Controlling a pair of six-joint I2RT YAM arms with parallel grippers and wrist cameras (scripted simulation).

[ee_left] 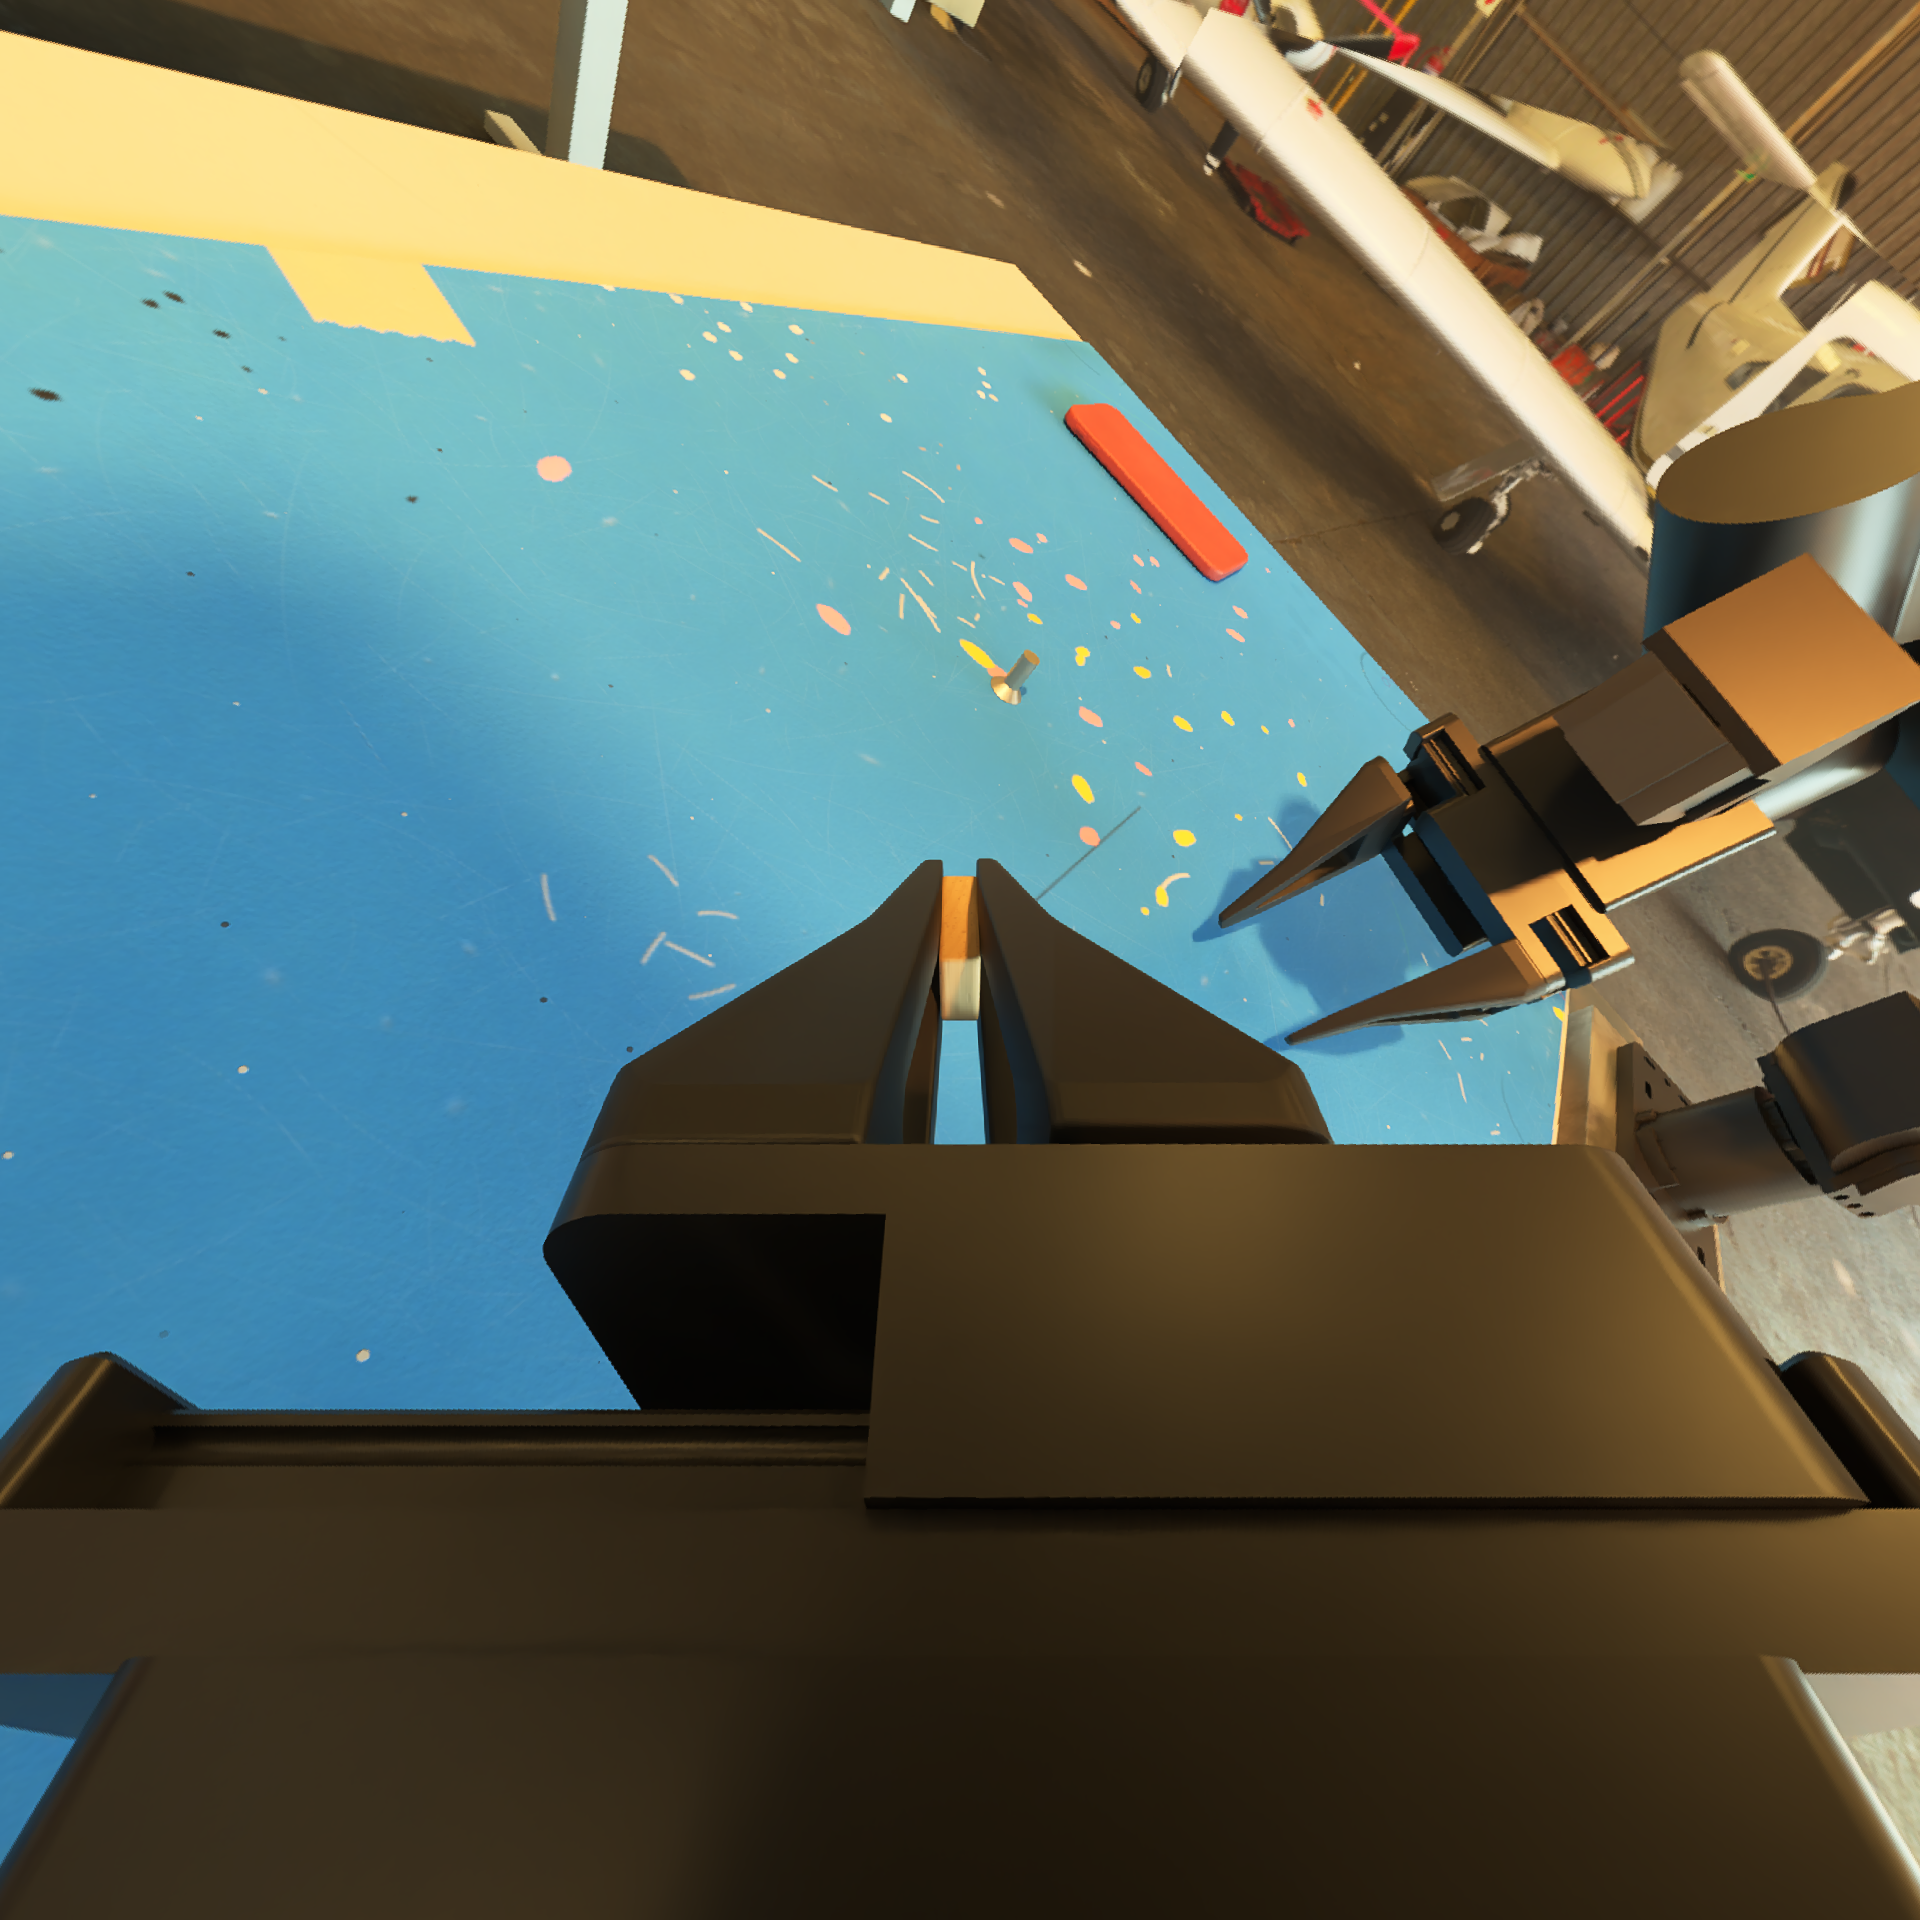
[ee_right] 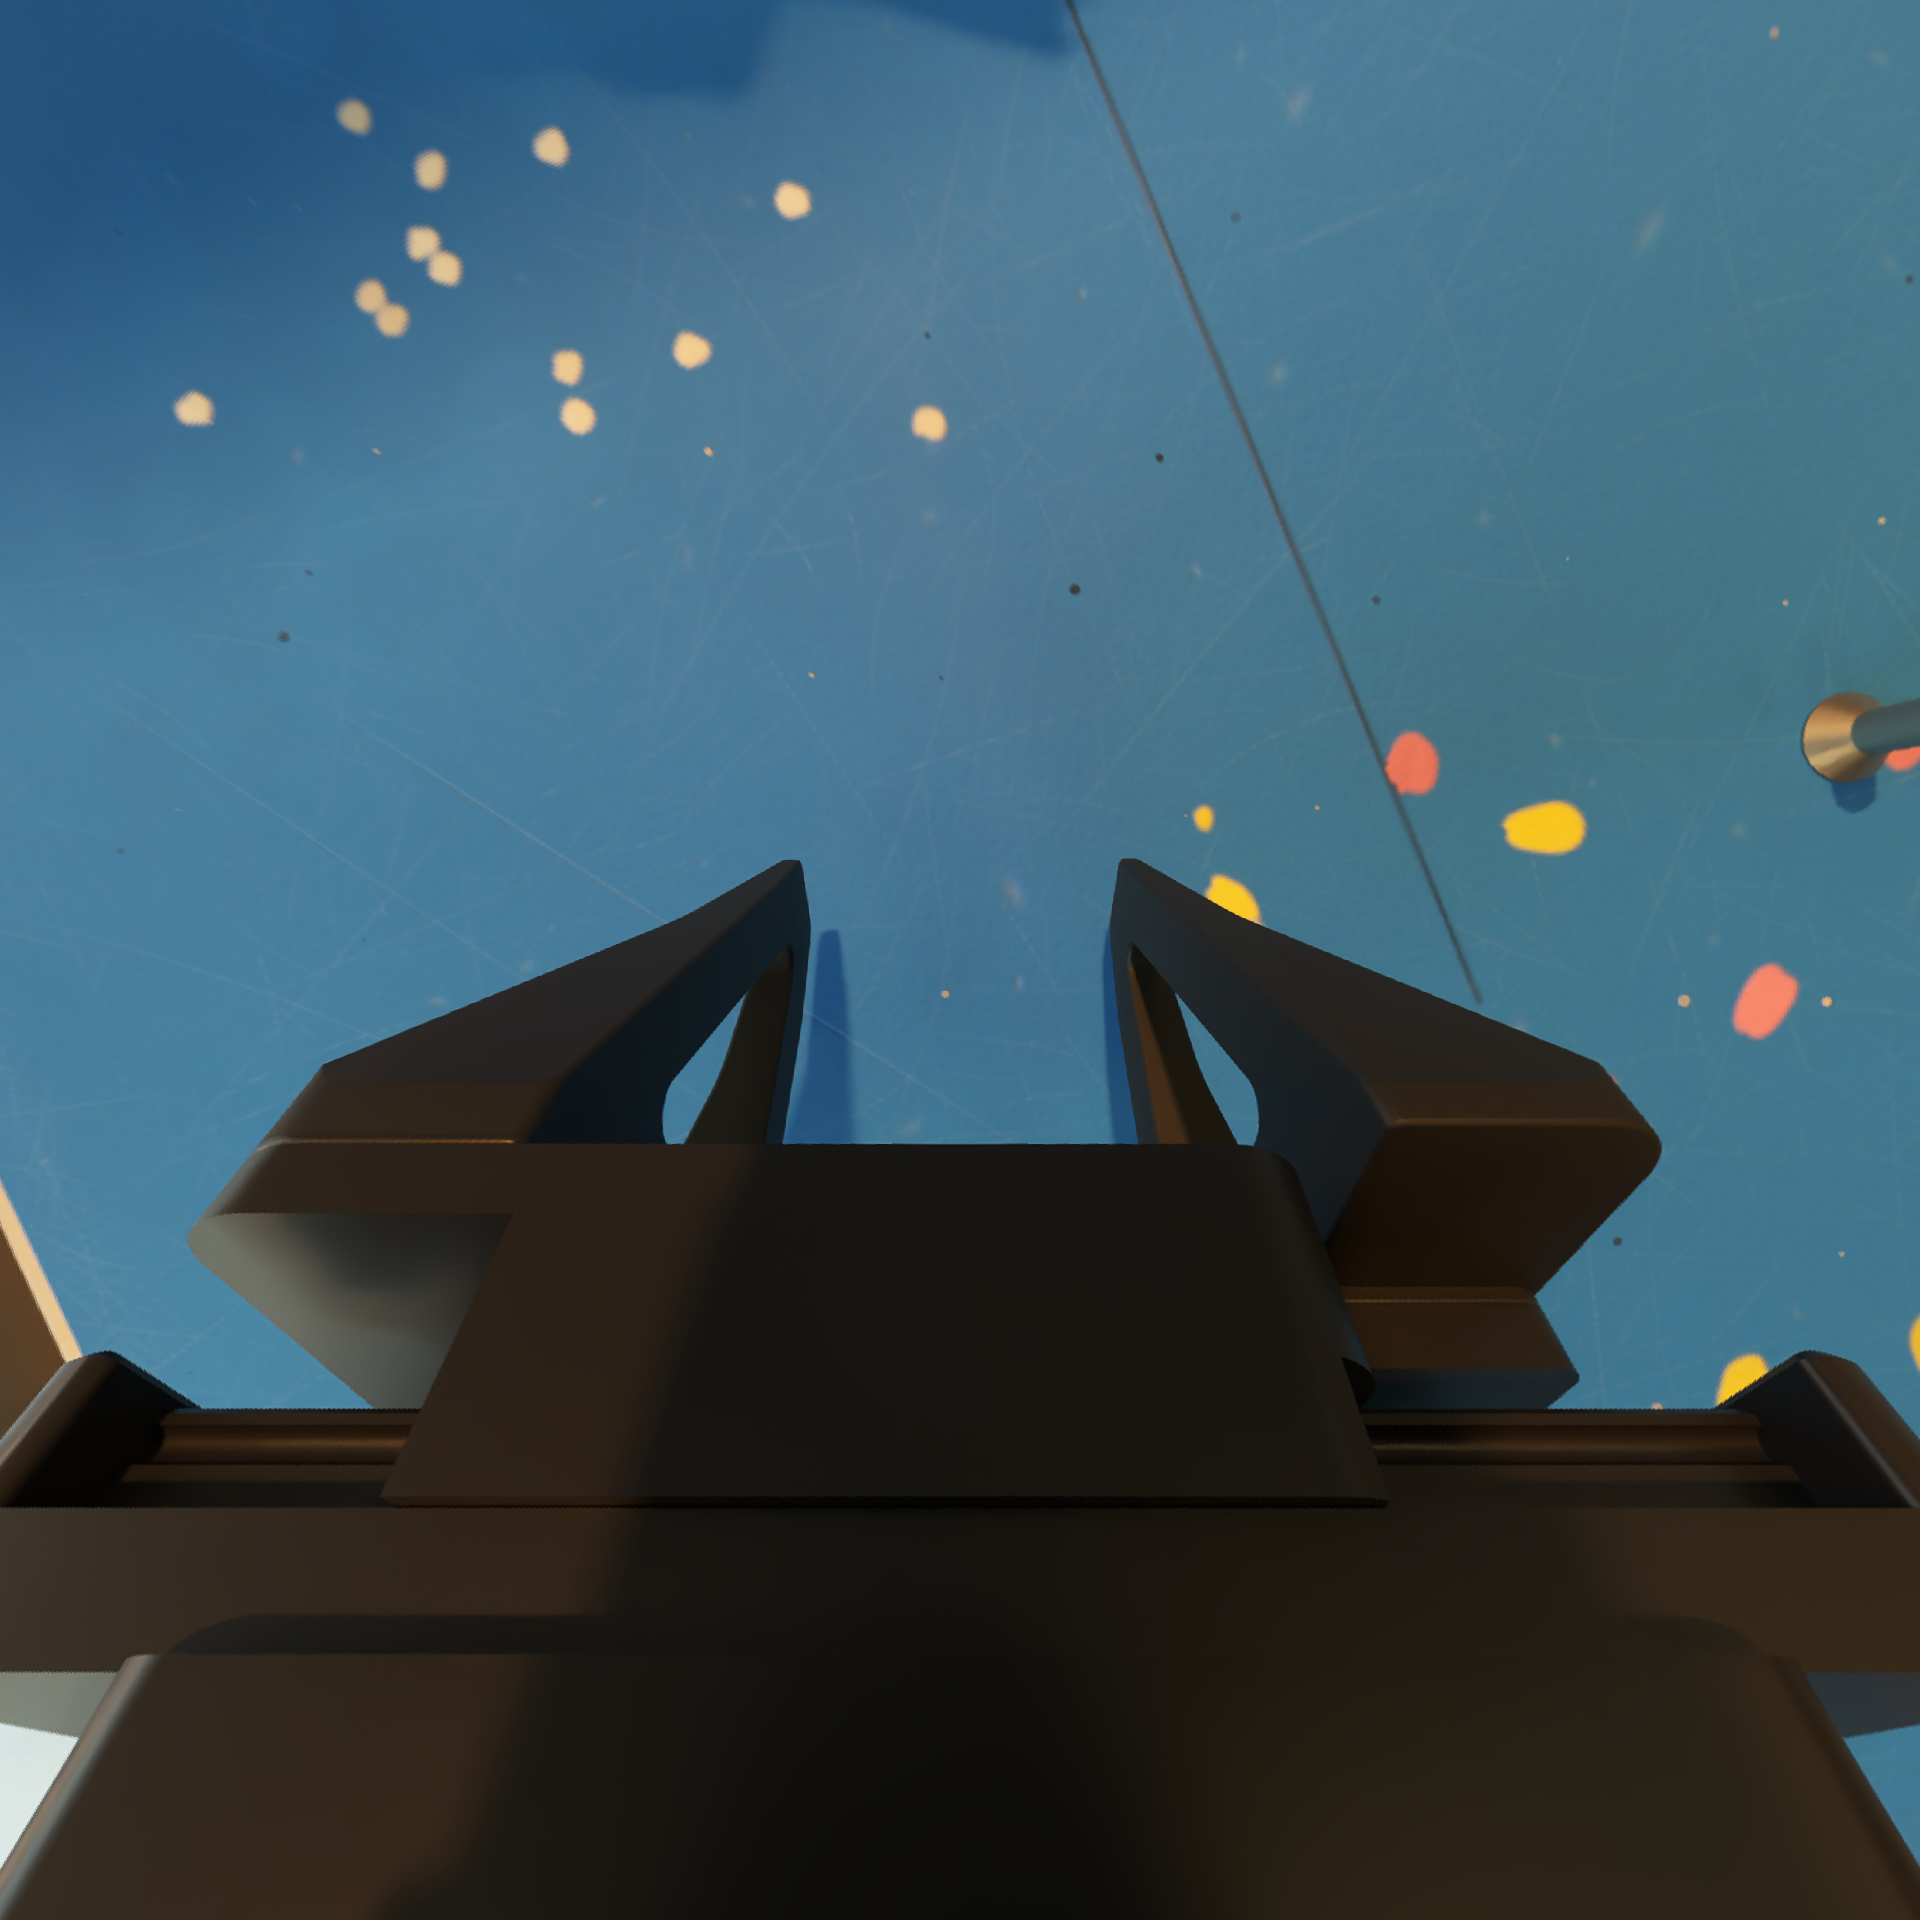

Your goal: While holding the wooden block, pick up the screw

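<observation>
My left gripper [ee_left: 958, 864] is shut on a small wooden block [ee_left: 958, 940], which shows as a tan strip between the two fingers, held above the blue table. A small metal screw [ee_left: 1014, 677] stands head-down on the table beyond it, shaft tilted up. My right gripper [ee_left: 1255, 977] is open and empty, low over the table at the right, short of the screw. In the right wrist view my right gripper [ee_right: 958, 864] is open over bare table, and the screw [ee_right: 1844, 736] lies at the far right edge.
A flat red bar [ee_left: 1155, 488] lies near the table's far right corner. The blue paint-speckled table [ee_left: 416, 727] has a yellow border [ee_left: 520, 208] at the far side. Beyond the table edge are a dark floor and white aircraft [ee_left: 1351, 177].
</observation>
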